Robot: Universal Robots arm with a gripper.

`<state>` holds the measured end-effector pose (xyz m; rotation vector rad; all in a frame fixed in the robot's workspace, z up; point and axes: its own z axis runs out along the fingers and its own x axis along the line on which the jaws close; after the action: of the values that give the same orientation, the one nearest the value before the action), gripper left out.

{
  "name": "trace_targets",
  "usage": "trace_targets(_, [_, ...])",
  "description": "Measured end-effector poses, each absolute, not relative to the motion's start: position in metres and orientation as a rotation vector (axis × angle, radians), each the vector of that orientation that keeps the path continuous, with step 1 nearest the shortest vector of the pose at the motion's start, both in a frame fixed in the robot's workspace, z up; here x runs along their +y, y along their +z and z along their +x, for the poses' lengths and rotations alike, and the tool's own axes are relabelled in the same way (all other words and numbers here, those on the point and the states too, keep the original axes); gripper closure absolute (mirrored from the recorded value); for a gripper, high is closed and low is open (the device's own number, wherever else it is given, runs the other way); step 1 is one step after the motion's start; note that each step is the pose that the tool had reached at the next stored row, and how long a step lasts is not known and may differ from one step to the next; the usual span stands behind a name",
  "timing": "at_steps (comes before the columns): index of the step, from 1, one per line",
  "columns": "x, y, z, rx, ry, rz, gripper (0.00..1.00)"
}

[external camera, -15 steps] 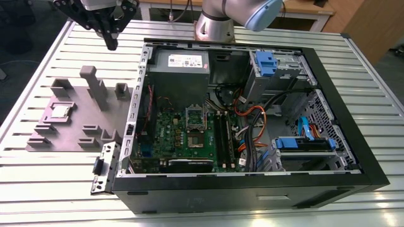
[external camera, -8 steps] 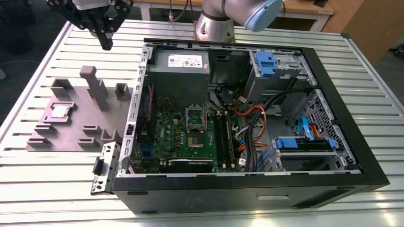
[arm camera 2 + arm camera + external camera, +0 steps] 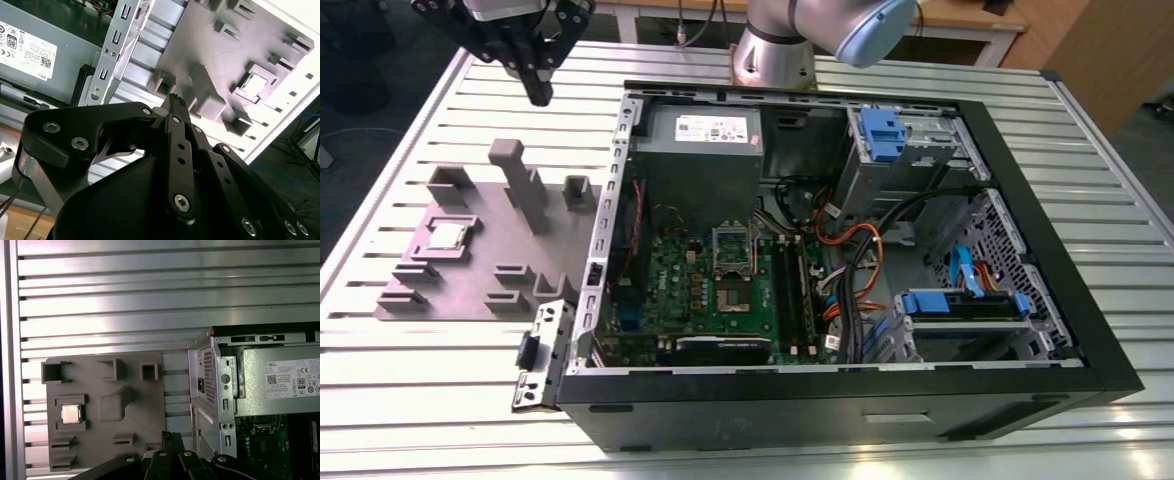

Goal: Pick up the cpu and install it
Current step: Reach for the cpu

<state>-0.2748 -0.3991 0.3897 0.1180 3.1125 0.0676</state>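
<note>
The computer case is lying open on the tabletop, so its socket is facing up. Beside it, the cpu is resting flat in a pocket of the grey holder, easy to reach from above. Farther back, the tool is hanging empty and pressed together.

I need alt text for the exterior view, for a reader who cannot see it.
The end effector hangs above the slatted table, holding nothing. The cpu lies in a grey holder on the exterior view's left of an open computer case.
</note>
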Motion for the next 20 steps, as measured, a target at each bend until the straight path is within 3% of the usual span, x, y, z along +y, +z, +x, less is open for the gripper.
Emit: trace_targets(20, [-0.3991, 0.3892, -0.2825, 3.113, 0.068, 0.118, 0.89])
